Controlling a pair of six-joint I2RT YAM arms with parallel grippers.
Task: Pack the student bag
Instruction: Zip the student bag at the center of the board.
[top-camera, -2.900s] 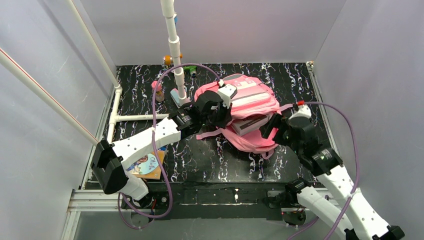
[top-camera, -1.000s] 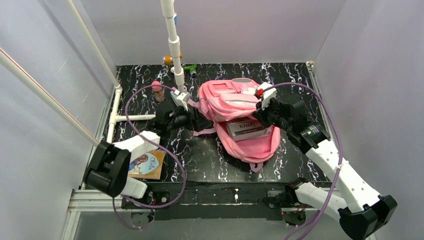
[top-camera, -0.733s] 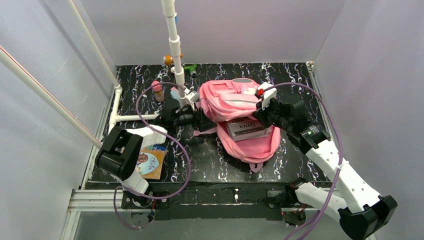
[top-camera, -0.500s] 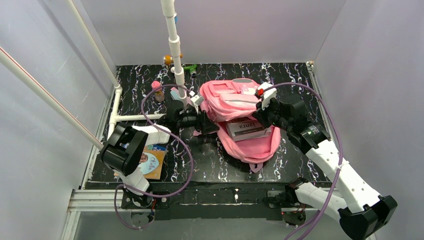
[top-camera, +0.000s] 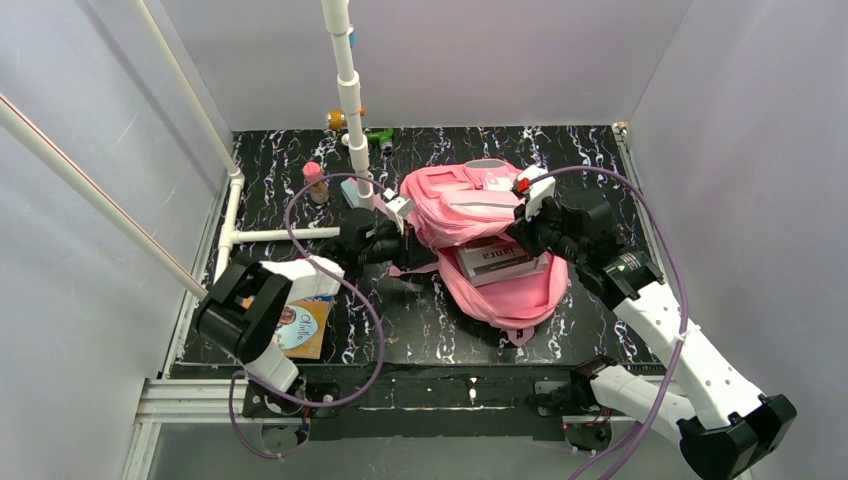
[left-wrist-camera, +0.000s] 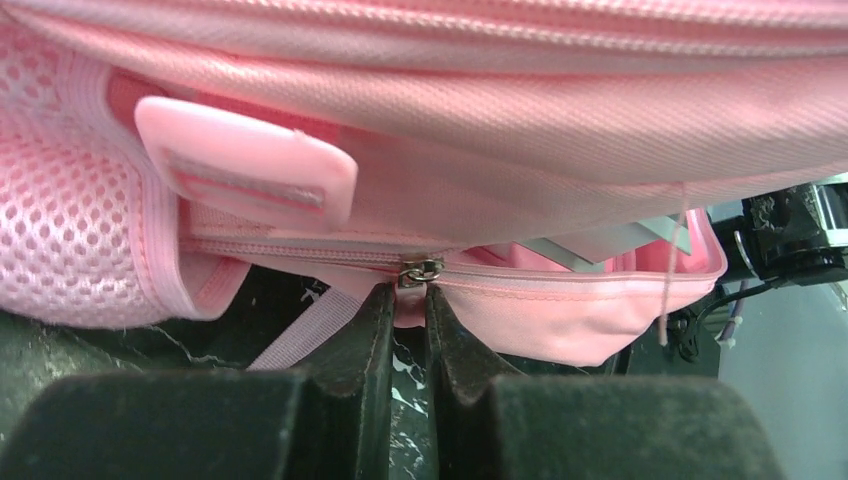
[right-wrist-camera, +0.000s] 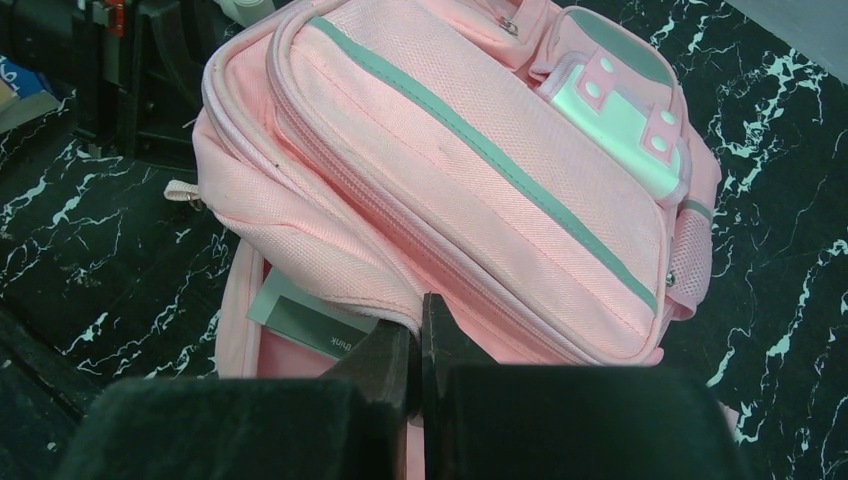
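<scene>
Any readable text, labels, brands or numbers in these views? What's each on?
None reads clearly.
Grey-and-white book in the open pink fabric backpack: one dark printed word, upside down from above, too blurred to quote.
Same book, right wrist view: small print, too small.
Orange illustrated booklet by the left arm's base: lettering, too small.
Pale patch on the backpack: dots only, no text.
</scene>
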